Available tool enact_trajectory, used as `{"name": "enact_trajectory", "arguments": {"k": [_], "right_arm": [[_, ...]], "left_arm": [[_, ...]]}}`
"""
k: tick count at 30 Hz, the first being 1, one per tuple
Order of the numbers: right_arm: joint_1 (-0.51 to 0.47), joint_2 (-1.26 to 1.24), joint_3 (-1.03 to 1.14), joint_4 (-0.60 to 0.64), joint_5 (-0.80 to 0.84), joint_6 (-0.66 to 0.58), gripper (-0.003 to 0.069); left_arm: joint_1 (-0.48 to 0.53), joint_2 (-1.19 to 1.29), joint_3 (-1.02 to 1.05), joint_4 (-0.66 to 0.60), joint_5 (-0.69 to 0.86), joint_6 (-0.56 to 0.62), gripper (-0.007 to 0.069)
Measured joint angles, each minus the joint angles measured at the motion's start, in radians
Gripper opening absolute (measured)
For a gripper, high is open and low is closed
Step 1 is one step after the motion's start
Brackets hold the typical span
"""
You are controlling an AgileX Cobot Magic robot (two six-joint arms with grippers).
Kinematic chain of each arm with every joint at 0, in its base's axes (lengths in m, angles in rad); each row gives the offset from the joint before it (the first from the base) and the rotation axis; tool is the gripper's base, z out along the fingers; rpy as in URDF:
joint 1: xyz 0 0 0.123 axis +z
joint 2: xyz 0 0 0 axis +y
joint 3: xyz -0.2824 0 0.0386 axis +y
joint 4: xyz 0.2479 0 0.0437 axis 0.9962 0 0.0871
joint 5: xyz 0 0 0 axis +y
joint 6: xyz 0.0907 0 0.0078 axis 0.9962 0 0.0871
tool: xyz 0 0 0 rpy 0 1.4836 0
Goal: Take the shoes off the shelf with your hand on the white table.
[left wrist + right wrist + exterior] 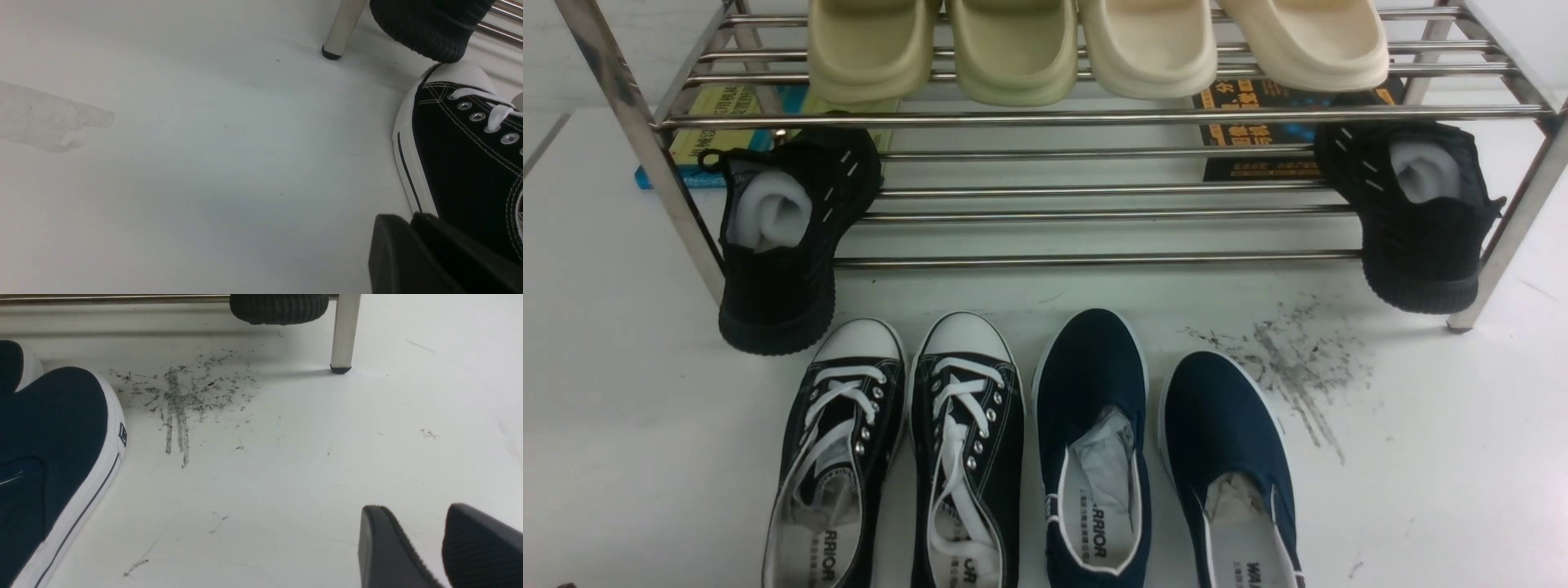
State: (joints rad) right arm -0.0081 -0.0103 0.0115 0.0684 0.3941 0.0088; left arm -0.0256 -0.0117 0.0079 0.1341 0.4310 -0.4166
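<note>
The shoes, a pair of black canvas sneakers with white laces, stand side by side on the white table in front of the shelf, toes toward it. Neither gripper shows in the front view. In the left wrist view my left gripper is shut and empty, low over the table right beside the outer side of one sneaker. In the right wrist view my right gripper is open and empty over bare table, apart from every shoe.
Navy slip-ons stand to the right of the sneakers. Black knit shoes hang over the lower tier's ends. Cream slippers sit on the top tier. Shelf legs and dark scuff marks are near.
</note>
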Motion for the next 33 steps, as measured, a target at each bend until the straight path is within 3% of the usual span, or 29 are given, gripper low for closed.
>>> {"name": "enact_trajectory", "arguments": {"k": [33], "right_arm": [[0.000,0.000,0.000,0.000,0.000,0.000,0.0242]], "left_arm": [[0.000,0.000,0.001,0.006,-0.004,-0.002,0.0109]]}}
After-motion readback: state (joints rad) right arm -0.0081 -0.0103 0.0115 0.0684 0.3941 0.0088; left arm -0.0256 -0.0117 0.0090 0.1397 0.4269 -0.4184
